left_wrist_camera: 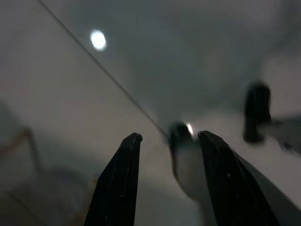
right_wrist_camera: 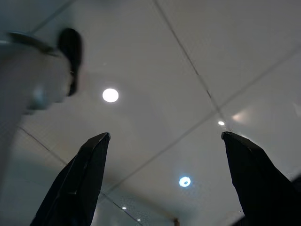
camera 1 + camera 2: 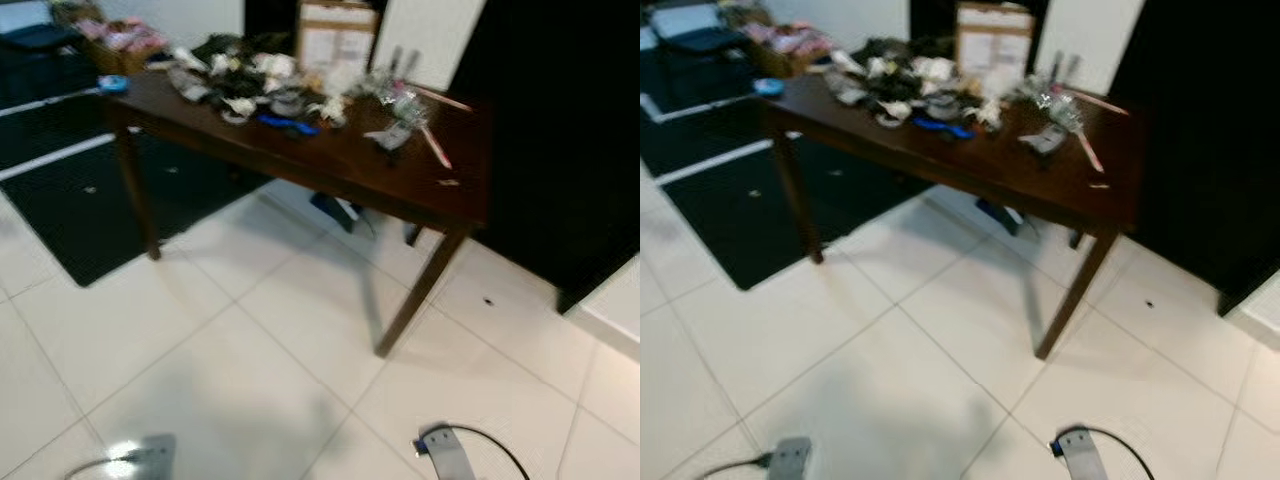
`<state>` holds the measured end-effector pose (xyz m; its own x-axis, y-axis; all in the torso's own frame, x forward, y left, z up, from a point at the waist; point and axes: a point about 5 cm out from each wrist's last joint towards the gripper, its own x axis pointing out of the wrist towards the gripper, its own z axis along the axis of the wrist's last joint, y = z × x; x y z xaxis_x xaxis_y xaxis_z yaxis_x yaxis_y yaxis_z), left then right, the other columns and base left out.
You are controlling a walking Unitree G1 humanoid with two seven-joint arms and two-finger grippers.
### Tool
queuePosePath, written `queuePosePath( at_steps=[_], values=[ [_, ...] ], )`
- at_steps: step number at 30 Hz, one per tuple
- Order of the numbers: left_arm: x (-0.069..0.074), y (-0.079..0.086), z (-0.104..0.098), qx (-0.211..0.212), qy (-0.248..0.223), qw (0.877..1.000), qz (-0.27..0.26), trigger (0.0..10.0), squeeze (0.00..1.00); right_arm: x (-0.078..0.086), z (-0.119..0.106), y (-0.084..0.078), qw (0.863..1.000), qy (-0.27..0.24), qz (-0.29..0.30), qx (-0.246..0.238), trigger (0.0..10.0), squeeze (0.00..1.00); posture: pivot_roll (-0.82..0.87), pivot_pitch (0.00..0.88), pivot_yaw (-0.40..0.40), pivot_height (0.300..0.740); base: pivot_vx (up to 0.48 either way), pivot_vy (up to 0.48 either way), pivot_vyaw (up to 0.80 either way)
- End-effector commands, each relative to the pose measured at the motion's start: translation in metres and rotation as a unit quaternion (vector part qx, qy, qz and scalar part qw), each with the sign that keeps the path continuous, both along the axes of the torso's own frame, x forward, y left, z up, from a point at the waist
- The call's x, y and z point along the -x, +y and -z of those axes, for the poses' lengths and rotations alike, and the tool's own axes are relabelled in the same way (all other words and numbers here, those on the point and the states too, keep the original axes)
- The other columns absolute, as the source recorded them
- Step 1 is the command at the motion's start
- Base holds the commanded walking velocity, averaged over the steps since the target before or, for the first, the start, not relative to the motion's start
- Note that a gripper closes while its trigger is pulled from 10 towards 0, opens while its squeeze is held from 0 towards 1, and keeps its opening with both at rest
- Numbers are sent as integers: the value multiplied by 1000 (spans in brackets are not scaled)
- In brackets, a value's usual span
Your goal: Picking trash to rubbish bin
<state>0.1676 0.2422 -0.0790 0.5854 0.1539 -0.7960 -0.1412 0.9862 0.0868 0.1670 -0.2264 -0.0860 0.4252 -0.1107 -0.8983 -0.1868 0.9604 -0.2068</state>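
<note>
Trash [image 3: 262, 85] lies heaped on the far half of the dark wooden bench [image 3: 330, 160], well ahead of the robot across white floor tiles [image 3: 250, 350]. Nearest the camera, both arms hang low over the tiles. The left end effector [image 1: 167, 141] points at the floor with its two black fingers parted a little and nothing between them. The right end effector [image 2: 164, 139] is spread wide over the tiles and also holds nothing. On the bench, a blue item [image 3: 285, 123] sits at the near edge of the heap, and a pink stick [image 3: 437, 146] lies to its right. A cardboard box [image 3: 337, 36] stands behind the heap. A dark mat [image 3: 90, 200] covers the floor left of the bench.
</note>
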Motion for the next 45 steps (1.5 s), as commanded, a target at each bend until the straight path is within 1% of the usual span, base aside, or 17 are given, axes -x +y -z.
queuePosePath(
  at_steps=[1, 4, 5, 7, 8, 9, 11, 13, 14, 15, 17, 18, 25, 31, 35, 39, 45],
  values=[
    [-4, 17, -8, -26, -19, 999, -15, 10000, 0, 2, 1, 1, 1000, 4, 2, 1, 10000, 0, 84, 95, -78, 740, 0, 0, -769],
    [-27, 21, -21, -9, -59, 998, -3, 10000, 0, 1, 1, 1, 1000, 4, -1, 3, 10000, 0, 93, 97, -81, 740, 0, 0, -769],
    [-27, 21, -21, -9, -59, 998, -3, 10000, 0, 1, 1, 1, 1000, 4, -1, 3, 10000, 0, 93, 97, -81, 740, 0, 0, -769],
    [-37, 6, -23, 9, -67, 997, 49, 10000, 0, 0, 0, 2, 1000, 4, -7, 4, 10000, 0, 104, 97, -83, 740, 0, 0, -772],
    [-37, 6, -23, 9, -67, 997, 49, 10000, 0, 0, 0, 2, 1000, 4, -7, 4, 10000, 0, 104, 97, -83, 740, 0, 0, -775],
    [-35, -8, -17, 15, -52, 995, 84, 10000, 0, -1, 0, 2, 1000, 4, -10, 4, 10000, 0, 107, 98, -83, 740, 0, 0, -775],
    [-29, -20, -11, 14, -33, 993, 116, 10000, 0, -1, 0, 3, 1000, 3, -12, 3, 10000, 0, 108, 98, -83, 740, 0, 0, -775],
    [-6, -36, 5, 4, 20, 987, 157, 10000, 0, -2, 0, 5, 1000, 2, -14, 2, 10000, 0, 111, 101, -81, 740, 0, 0, -775],
    [-6, -36, 5, 4, 20, 987, 157, 10000, 0, -2, 0, 5, 1000, 2, -14, 2, 10000, 0, 111, 101, -81, 740, 0, 0, -775],
    [7, -40, 11, 2, 43, 986, 160, 10000, 0, -3, 0, 5, 1000, 2, -15, 2, 10000, 0, 109, 100, -77, 740, 0, 0, -775],
    [7, -40, 11, 2, 43, 986, 160, 10000, 0, -3, 0, 5, 1000, 2, -15, 2, 10000, 0, 109, 100, -77, 740, 0, 0, -775],
    [35, -46, 23, 9, 78, 987, 137, 10000, 0, -3, 0, 7, 1000, 0, -9, -1, 10000, 0, 104, 100, -69, 740, 0, 0, -769],
    [58, -55, 31, 45, 94, 991, 89, 10000, 0, 0, 2, 10, 1000, 2, -7, -6, 10000, 0, 120, 93, -72, 740, 0, 0, -329],
    [53, -53, 29, 31, 90, 989, 112, 10000, 0, 0, 3, 17, 999, 2, -19, -49, 10000, 0, 131, 81, -74, 740, 0, 0, 126],
    [51, -53, 29, 29, 88, 989, 113, 10000, 0, 0, 3, 17, 999, 2, -21, -49, 10000, 0, 131, 81, -74, 740, 0, 0, 747],
    [32, -49, 23, 22, 70, 991, 115, 10000, 0, -6, 1, 21, 998, -2, -41, -50, 10000, 0, 134, 62, -75, 740, 0, 0, 741],
    [33, -52, 23, 27, 74, 989, 123, 10000, 0, -5, 1, 20, 998, 1, -44, -48, 10000, 0, 134, 60, -74, 740, 0, 0, 744]
  ],
)
